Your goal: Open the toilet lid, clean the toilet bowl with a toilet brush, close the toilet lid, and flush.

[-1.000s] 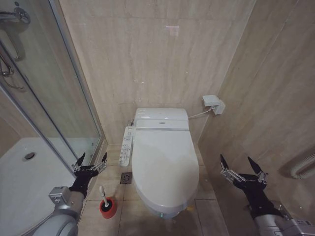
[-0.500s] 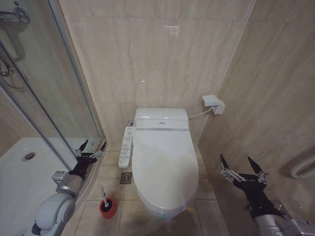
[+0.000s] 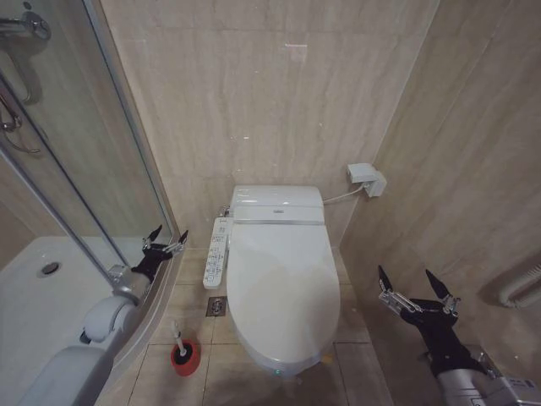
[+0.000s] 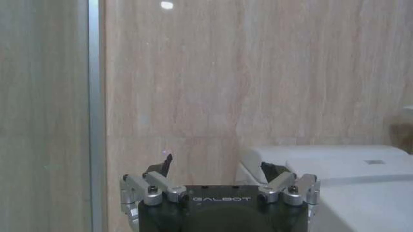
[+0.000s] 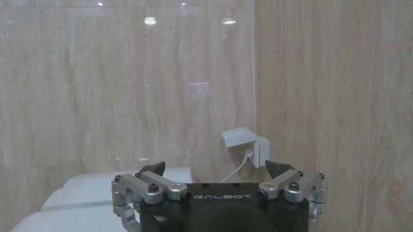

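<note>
Beige tiled wall [image 3: 279, 101] fills the back and right side; glass shower enclosure [image 3: 68, 152] stands to the robot's left, white shower tray [image 3: 34, 288] at its foot. Toilet centred against the back wall. Toilet lid [image 3: 283, 283] is down, glossy white, covering the toilet bowl [image 3: 279, 365], of which the head view catches just the front rim under the lid edge. White button panel [image 3: 216, 252] runs along the bowl's left side, near the floor drain [image 3: 216, 306]. Left gripper [image 3: 164, 245] is raised beside the shower glass, just left of the button panel, touching nothing, jaws spread wide. Right gripper [image 3: 417, 296] hangs low by the right wall, well apart from the toilet, jaws also wide and empty. Toilet brush [image 3: 178, 337] stands upright in its red cup holder [image 3: 185, 358] on the floor tiles, left of the bowl front, below the left arm. Wall socket [image 3: 366, 179] sits right of the tank, cable running to the toilet. Left wrist view adds the shower frame's metal post [image 4: 94, 111] close by, and the tank top [image 4: 342, 162] at lid height. Right wrist view shows the wall socket straight ahead above its open fingers [image 5: 152, 170].
</note>
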Motion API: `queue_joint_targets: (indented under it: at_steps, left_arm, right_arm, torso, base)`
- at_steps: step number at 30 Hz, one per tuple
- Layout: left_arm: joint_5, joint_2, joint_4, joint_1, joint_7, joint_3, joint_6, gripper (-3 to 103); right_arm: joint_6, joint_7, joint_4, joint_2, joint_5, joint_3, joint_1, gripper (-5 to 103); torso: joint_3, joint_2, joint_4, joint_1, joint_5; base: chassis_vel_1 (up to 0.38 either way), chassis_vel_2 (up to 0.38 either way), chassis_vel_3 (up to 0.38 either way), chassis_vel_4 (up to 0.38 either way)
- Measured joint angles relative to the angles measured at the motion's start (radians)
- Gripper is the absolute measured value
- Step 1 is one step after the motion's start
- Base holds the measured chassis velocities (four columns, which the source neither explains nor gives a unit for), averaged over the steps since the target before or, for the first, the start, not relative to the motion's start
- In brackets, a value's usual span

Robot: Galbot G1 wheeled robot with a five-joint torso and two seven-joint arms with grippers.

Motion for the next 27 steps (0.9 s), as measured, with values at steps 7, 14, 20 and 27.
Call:
queue_joint_targets:
  at_steps: [7, 14, 20, 27]
  left_arm:
    - [-0.013, 0.006, 0.065, -0.074, 0.007, 0.056, -0.024, 94]
    - [-0.024, 0.013, 0.157, -0.165, 0.012, 0.113, -0.049, 97]
    - [-0.047, 0.005, 0.310, -0.311, 0.026, 0.221, -0.081, 93]
    - [-0.049, -0.028, 0.495, -0.514, 0.035, 0.384, -0.111, 93]
  right_arm:
    - [0.000, 0.000, 0.000, 0.000, 0.000, 0.000, 0.000, 100]
    - [0.000, 0.000, 0.000, 0.000, 0.000, 0.000, 0.000, 100]
    - [0.000, 0.000, 0.000, 0.000, 0.000, 0.000, 0.000, 100]
    - [0.000, 0.000, 0.000, 0.000, 0.000, 0.000, 0.000, 100]
  torso:
    - [0.000, 0.000, 0.0001, 0.000, -0.0003]
    - [0.000, 0.000, 0.0002, 0.000, -0.0002]
    - [0.000, 0.000, 0.0002, 0.000, -0.0002]
    - [0.000, 0.000, 0.0002, 0.000, -0.0002]
  base:
    - [0.000, 0.000, 0.000, 0.000]
    - [0.000, 0.000, 0.000, 0.000]
    - [0.000, 0.000, 0.000, 0.000]
    - [0.000, 0.000, 0.000, 0.000]
